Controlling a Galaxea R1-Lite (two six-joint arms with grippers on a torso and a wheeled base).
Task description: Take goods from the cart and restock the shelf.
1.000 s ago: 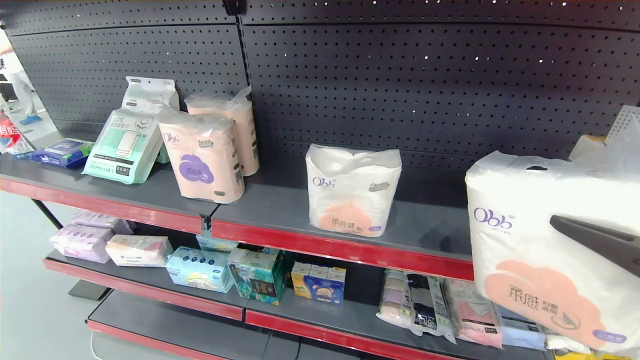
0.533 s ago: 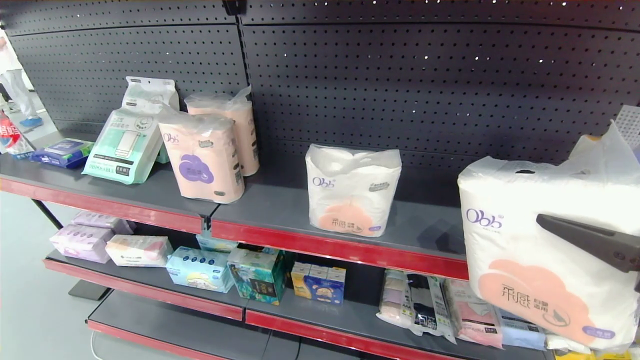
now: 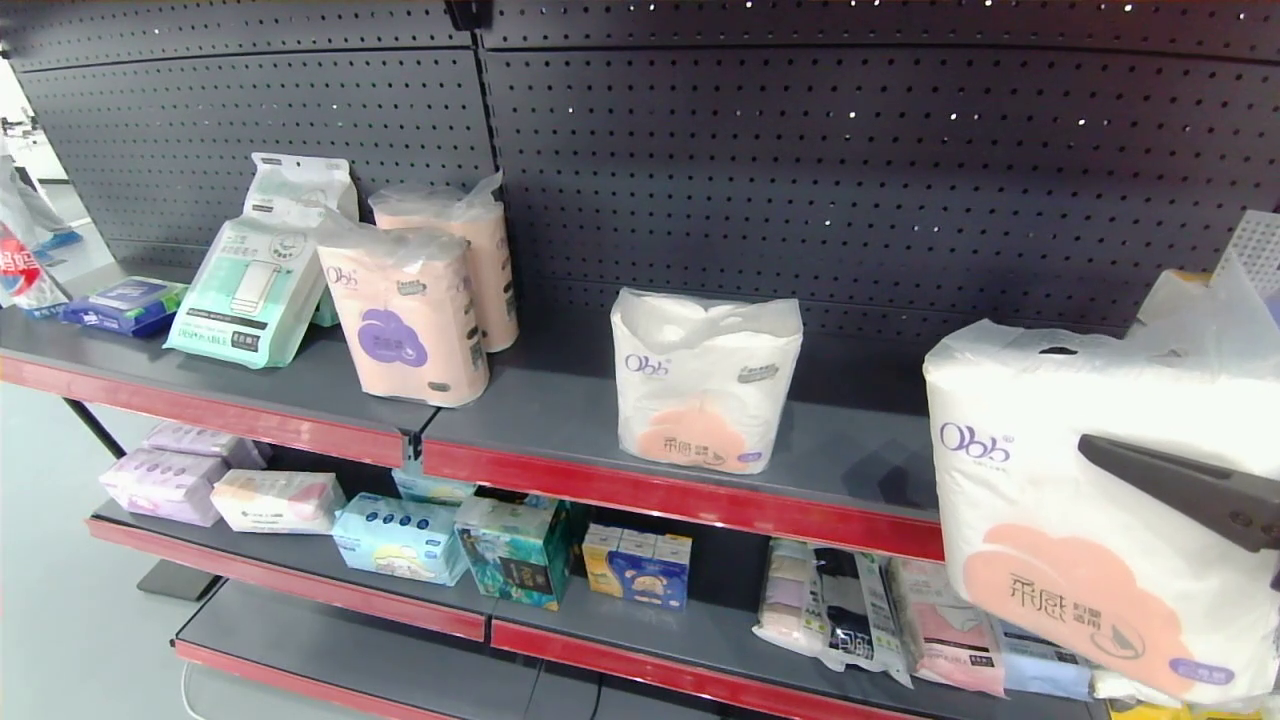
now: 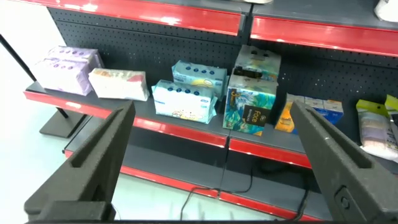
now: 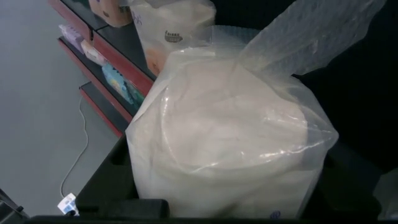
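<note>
Holding tissue pack (image 3: 1040, 530) upright, R gripper (image 3: 1120, 460); handle up, print frontward.

Glossy plastic-wrapped tissue pack (image 3: 1020, 520), matt perforated metal backboard (image 3: 850, 180)

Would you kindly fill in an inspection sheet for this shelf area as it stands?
Surface: upper shelf, grey deck, red edge, partly bare.
Job's things: white tissue pack in the right gripper at the shelf's right end; matching pack stands upright mid-shelf.
Clutter: nothing seen.
Grippers: right shut on that pack; left gripper open, empty, before the lower shelf.
Cables: thin cable on the floor under the shelving.
Surroundings: black pegboard behind; pink roll packs and green pouches at left; boxed tissues on lower shelf.
</note>
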